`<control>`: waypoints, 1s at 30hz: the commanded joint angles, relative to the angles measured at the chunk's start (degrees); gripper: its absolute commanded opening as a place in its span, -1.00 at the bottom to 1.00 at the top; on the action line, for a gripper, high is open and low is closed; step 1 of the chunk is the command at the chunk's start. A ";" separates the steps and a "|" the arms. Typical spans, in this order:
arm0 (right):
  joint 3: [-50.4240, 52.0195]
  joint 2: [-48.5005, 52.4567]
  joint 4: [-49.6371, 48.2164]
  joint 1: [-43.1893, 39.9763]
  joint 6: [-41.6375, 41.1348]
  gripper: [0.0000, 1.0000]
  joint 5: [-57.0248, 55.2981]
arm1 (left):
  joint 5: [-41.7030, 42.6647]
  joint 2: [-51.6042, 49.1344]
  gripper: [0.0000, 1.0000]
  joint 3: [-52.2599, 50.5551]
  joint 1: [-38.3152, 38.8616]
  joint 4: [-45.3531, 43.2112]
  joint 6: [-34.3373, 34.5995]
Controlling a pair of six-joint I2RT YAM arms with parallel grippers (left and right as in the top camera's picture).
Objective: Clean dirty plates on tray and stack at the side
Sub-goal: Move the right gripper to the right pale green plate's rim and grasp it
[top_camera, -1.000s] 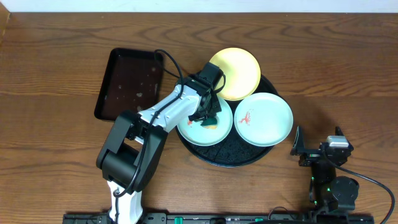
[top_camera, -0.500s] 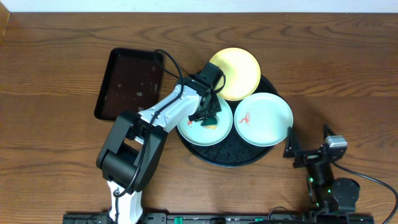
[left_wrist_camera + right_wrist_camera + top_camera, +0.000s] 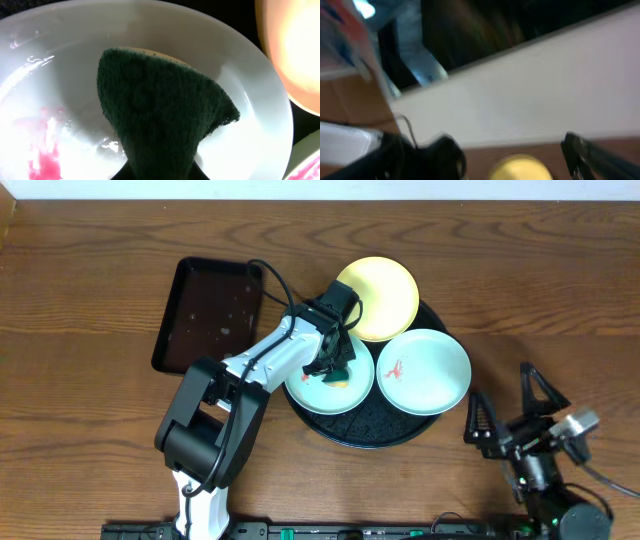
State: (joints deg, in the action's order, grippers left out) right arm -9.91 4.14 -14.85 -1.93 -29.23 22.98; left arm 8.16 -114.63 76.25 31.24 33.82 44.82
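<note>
Plates [image 3: 423,370] are sitting three together on the big round black tray [image 3: 372,432] in the middle of the table, one yellow and two pale blue. The left gripper [image 3: 340,366] is pinching a dark green sponge [image 3: 160,115] tight and pressing it on the left blue plate [image 3: 318,394], I think to rub off the red smear [image 3: 42,162]. The right gripper [image 3: 502,382] is rising and turning beside the tray, jaws wide apart, holding nothing. Its own camera is showing only blur. The sponge is hiding the left fingers and part of the plate, so any dirt under it cannot be seen.
</note>
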 commanded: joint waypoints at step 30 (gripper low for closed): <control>-59.34 86.51 47.76 16.39 16.41 -0.31 -0.72 | -1.20 -0.09 -0.71 -0.28 -0.09 0.09 0.11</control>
State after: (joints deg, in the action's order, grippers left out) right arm -65.89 87.24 32.23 11.55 -11.81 33.76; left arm 8.16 -114.63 76.25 31.24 33.82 44.82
